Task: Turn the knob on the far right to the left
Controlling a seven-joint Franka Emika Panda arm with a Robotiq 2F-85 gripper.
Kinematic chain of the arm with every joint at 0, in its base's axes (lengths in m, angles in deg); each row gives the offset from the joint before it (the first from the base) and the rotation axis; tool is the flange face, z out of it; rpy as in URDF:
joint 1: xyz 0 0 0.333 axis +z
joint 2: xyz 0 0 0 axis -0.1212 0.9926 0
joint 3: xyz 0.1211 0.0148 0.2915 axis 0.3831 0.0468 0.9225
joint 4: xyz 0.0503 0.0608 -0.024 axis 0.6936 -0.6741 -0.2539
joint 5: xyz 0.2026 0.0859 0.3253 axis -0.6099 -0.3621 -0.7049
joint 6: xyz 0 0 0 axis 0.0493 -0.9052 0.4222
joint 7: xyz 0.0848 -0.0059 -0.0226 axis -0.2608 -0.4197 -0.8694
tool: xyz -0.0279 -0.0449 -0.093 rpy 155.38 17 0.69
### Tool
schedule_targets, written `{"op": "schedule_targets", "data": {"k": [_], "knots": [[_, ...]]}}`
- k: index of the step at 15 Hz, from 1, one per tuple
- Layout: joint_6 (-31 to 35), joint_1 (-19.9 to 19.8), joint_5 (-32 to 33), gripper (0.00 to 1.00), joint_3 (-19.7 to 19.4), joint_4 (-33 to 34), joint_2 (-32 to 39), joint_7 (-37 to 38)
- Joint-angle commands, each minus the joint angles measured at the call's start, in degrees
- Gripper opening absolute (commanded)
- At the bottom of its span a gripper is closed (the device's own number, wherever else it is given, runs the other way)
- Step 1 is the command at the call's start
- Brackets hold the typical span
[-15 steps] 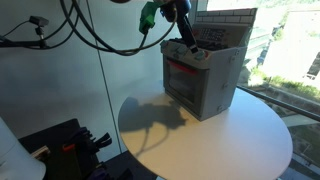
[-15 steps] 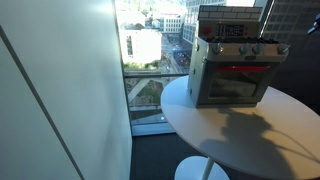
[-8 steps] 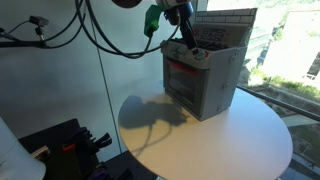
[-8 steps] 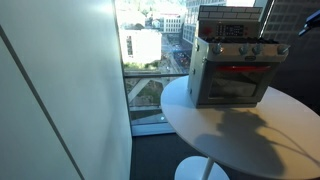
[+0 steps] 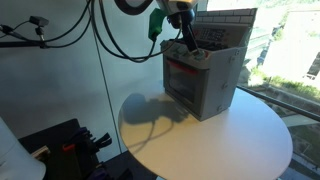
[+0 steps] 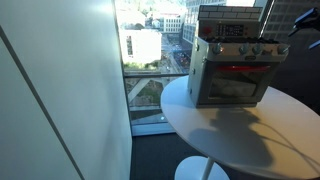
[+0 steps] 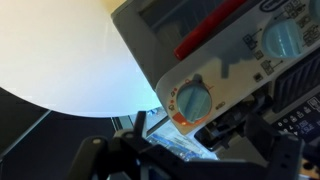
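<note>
target: small light-blue round plastic knob [image 7: 193,100], lower centre, at panel end of grey toy oven [image 5: 205,75] | handling: light, stiff, slick; pinch its rim | fingers [image 5: 186,42]: wide open

- The toy oven [image 5: 207,78] looked like moulded grey plastic, matt and smooth on its faces.
- The knob [image 7: 193,100] on the oven's control panel was light blue plastic with a soft sheen. The second knob [image 7: 283,38] further along that panel looked the same.
- The red handle [image 7: 212,28] across the oven's door was glossy plastic.
- The tabletop [image 5: 235,140] under the oven was white and smooth, with a faint gloss.
- The cables [image 5: 108,40] hanging beside the oven were black, dull and rubbery-looking.
- The pincer [image 5: 187,40] at the oven's top edge was dark and matt; its material could not be told.
- The window glass [image 6: 150,50] behind the oven was clear and glossy.
</note>
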Motion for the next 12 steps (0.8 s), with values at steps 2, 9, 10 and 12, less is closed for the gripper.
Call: {"op": "schedule_targets", "data": {"k": [2, 9, 10, 12], "knots": [[2.09, 1.03, -3.12, 1.00, -0.49, 2.94, 2.65, -0.62], [3.41, 0.96, -7.94, 1.00, -0.08, 4.26, 4.40, -1.59], [3.39, 0.97, -8.48, 1.00, -0.03, 4.43, 4.64, -1.70], [3.50, 1.02, -9.49, 1.00, 0.13, 4.70, 5.07, -2.02]]}}
